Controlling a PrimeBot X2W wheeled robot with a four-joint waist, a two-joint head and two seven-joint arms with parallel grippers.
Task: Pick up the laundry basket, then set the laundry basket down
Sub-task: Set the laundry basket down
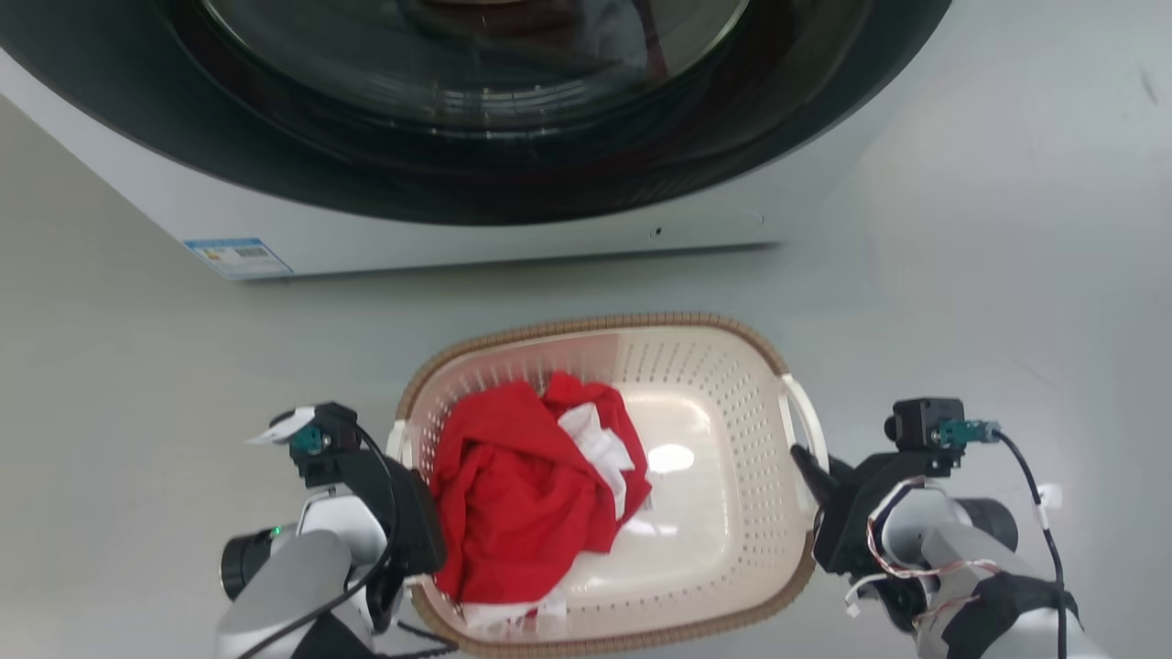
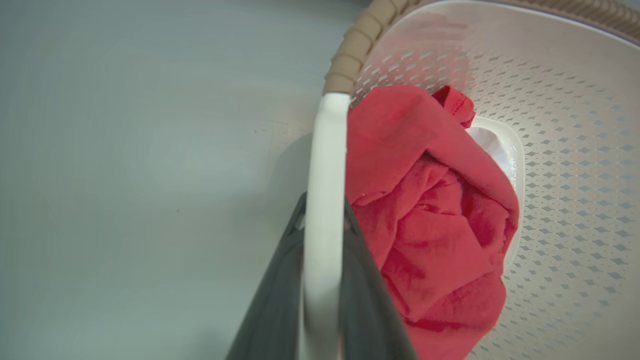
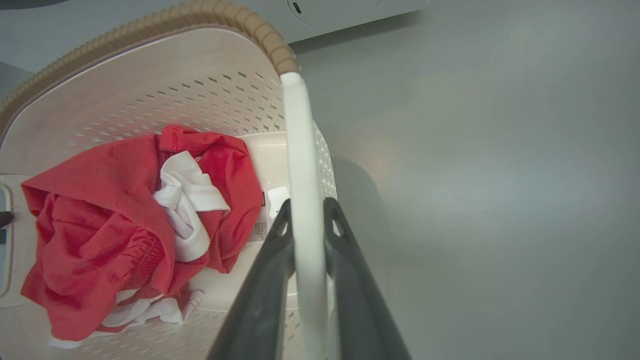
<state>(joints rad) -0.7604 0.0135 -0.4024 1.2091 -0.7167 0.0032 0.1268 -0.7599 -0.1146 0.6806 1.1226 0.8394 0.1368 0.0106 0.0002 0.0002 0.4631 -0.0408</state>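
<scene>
Grey floor (image 1: 137, 412) before the washing machine (image 1: 458, 229) lies beneath the laundry basket (image 1: 732, 384), its white side handles (image 3: 297, 125) pinched by the left gripper (image 2: 324, 210) and right gripper (image 3: 306, 210); the grasp seems done, any lift is unclear, and the set-down remains.

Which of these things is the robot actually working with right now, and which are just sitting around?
In the job:
laundry basket
left gripper, jaws closed on the basket's left handle
right gripper, jaws closed on its right handle

Just lying about:
washing machine, behind the basket
red garment and white cloth, inside the basket
floor
</scene>
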